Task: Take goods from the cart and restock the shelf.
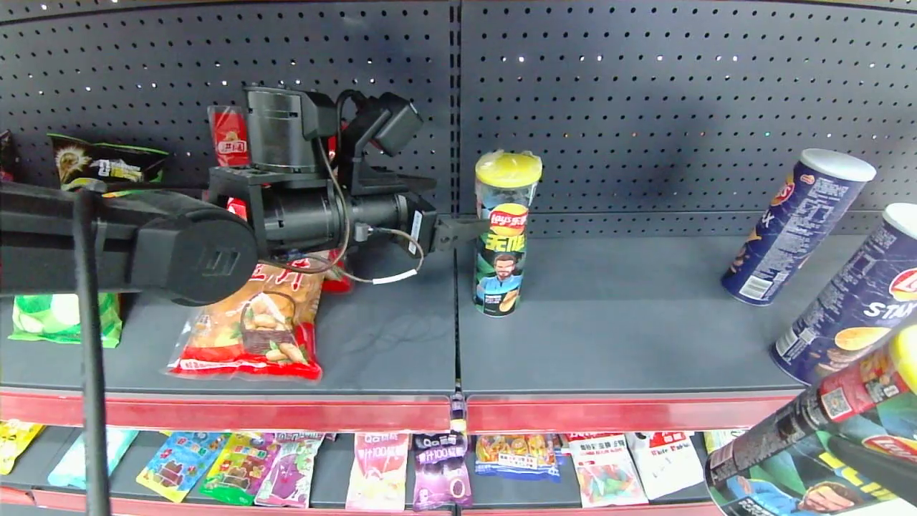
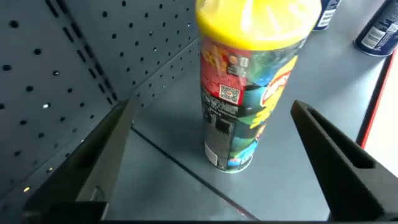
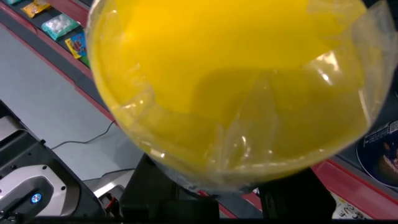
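Upper deck: grey metal shelf board (image 1: 609,322), in front of the dark perforated steel back panel (image 1: 645,107).
Centre: yellow-lidded cardboard crisp tube (image 1: 503,236), upright on the board, just right of its middle seam.
Left of centre: black left gripper (image 1: 464,231), just beside that tube, which stands in line with the gap between its spread fingers.
Under the left arm: clear-and-red plastic peanut bag (image 1: 251,322), flat, left of the seam, near the front edge.
Back left: red foil packet (image 1: 229,136) against the panel, with the dark foil snack bag (image 1: 107,165) farther left.
Front left: green plastic pouch (image 1: 64,319).
Right end: rear blue cardboard tube (image 1: 795,226), with the front blue cardboard tube (image 1: 852,294) nearer and farther right.
Before the shelf, lower right: second yellow-lidded tube (image 1: 809,430), tilted, clamped in the black right gripper (image 3: 230,196).
Lower deck: row of printed plastic sachets (image 1: 444,469), side by side.
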You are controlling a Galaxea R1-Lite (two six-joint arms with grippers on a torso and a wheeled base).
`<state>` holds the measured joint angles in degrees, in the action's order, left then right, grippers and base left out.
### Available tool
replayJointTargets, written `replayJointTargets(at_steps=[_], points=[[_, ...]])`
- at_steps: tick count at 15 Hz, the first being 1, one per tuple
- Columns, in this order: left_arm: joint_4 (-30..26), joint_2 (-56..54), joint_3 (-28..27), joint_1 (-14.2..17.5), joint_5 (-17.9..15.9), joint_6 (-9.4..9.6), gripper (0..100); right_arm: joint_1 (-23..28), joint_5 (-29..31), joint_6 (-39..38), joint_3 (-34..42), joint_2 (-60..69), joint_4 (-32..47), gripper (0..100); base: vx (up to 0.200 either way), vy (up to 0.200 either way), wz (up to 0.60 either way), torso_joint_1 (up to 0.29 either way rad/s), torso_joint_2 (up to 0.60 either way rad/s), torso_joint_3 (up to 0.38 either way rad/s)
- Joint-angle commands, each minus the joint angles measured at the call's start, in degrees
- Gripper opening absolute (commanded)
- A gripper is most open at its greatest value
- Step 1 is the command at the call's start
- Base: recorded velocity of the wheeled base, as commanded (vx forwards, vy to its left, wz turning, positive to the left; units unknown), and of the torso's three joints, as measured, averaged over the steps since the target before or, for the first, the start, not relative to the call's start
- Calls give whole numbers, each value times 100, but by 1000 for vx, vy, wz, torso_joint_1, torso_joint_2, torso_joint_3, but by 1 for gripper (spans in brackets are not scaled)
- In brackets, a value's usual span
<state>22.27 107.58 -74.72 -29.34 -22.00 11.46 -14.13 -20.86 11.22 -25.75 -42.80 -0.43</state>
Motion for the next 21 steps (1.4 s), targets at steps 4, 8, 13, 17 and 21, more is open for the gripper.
replayJointTargets(at_steps=[4,8,13,17,21], points=[[-21,448,-500,-28,-102,23,100,-2,3,3,-9,-35,-10,0,0,0,0,0,0,0],[-21,571,-535,-72,-102,23,100,-2,3,-5,-1,-44,-10,0,0,0,0,0,0,0],[-30,694,-570,-239,-313,23,100,-2,3,-5,-1,-44,-10,0,0,0,0,0,0,0],[-48,993,-1001,-256,-322,14,100,-2,12,-14,-1,-35,-10,0,0,0,0,0,0,0],[-65,1151,-1089,-388,-313,14,100,-2,20,-23,-1,-35,-10,0,0,0,0,0,0,0]])
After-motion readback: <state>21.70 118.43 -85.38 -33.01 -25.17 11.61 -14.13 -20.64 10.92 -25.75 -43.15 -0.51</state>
